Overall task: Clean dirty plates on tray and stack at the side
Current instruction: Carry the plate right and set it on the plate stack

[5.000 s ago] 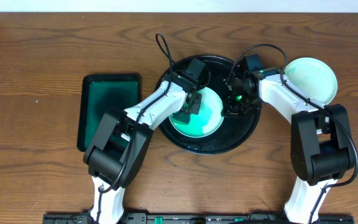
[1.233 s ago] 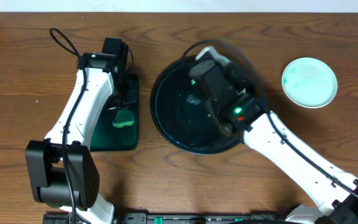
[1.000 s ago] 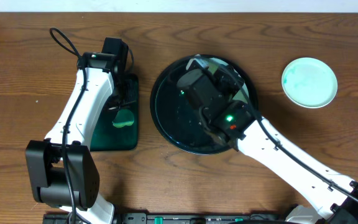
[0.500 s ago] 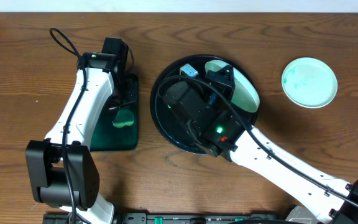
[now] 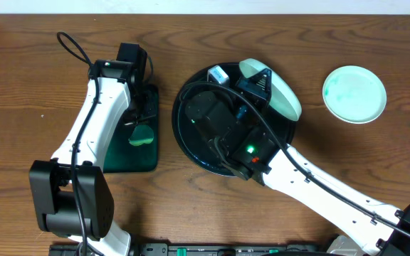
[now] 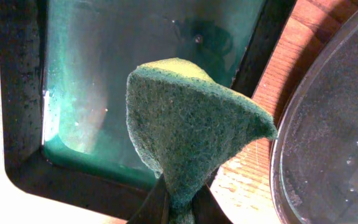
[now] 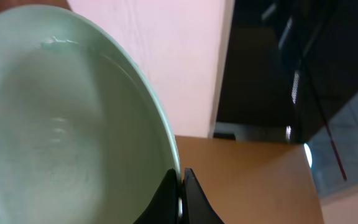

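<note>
The right gripper [image 7: 180, 185] pinches the rim of a pale plate [image 7: 61, 124], tilted above the far right edge of the black tray [image 5: 179, 121]. The left gripper [image 6: 176, 202] pinches a sponge [image 6: 191, 124] over the green tray [image 6: 104, 74]. Farther right, a second plate [image 5: 354, 94] lies on the table [image 5: 34, 71]
</note>
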Tool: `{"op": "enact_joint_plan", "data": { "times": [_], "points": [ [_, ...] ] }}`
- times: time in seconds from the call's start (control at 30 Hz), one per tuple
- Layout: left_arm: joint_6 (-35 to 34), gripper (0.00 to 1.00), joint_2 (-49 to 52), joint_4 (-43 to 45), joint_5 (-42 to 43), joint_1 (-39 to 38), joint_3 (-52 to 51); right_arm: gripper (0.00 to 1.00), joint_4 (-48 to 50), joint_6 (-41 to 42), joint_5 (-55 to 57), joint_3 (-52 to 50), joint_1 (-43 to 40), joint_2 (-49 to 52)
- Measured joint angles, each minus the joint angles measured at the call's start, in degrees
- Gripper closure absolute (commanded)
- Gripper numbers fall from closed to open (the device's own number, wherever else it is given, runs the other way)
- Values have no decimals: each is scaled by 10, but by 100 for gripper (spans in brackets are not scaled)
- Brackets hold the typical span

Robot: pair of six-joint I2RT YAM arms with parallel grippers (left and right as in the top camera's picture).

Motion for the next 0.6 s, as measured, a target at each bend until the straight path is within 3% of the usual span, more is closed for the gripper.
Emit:
{"op": "enact_joint_plan", "data": {
  "times": [0.23,0.3,0.43,0.5,0.6],
  "points": [
    [0,92,0,0,0,0,0,99,-11,54,-11,1,-1,0],
    [0,92,0,0,0,0,0,99,-58,117,-57,1,-6,0],
    [0,92,0,-2,0,0,0,99,-158,356,-259,0,-61,0],
    [0,92,0,-2,0,0,0,99,-163,466,-353,0,-106,1],
    [0,92,1,-2,0,0,0,99,-160,559,-437,0,-163,1]
  ]
}}
